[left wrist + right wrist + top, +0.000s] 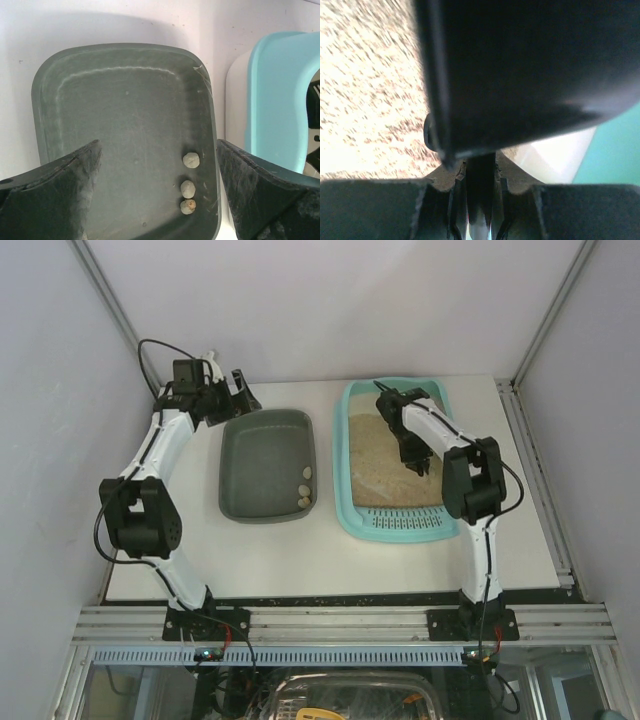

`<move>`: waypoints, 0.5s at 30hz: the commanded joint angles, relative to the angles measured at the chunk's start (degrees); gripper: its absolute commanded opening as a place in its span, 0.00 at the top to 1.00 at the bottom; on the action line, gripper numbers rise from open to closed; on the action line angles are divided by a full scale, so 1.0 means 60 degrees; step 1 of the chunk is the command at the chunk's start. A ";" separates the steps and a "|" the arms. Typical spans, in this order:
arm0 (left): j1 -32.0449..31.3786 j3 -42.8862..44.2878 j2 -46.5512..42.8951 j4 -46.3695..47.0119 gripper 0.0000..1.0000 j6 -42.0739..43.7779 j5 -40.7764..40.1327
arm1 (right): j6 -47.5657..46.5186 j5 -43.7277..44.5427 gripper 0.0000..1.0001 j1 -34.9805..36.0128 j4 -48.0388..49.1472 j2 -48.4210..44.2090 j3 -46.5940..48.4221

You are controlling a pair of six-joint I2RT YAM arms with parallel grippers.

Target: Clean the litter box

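Grips dark scoop [530, 65] in closed right tool [416, 460] low over litter [375, 460] in box [400, 527], likely to sift; hangs left tool [159, 145] wide open above tray [125, 110] holding three clumps [188, 189].

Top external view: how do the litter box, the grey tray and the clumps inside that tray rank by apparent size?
1. litter box, largest.
2. grey tray, clearly smaller.
3. clumps, tiny. The three look alike in size, so I won't rank them against each other.
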 commanded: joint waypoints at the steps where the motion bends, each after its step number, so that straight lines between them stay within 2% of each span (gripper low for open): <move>1: 0.0224 -0.0309 -0.0434 0.0517 0.00 0.0188 0.0080 | -0.0617 0.1015 1.00 -0.0013 0.0237 0.0807 0.1409; 6: 0.0428 -0.0409 -0.0292 0.0490 0.00 0.0097 0.0200 | -0.0748 0.1333 1.00 -0.0237 0.0298 0.1409 0.2229; 15: 0.0792 -0.0420 -0.0113 0.0550 0.01 0.0014 0.0169 | -0.0840 0.1857 1.00 -0.0411 0.0534 0.2273 0.2765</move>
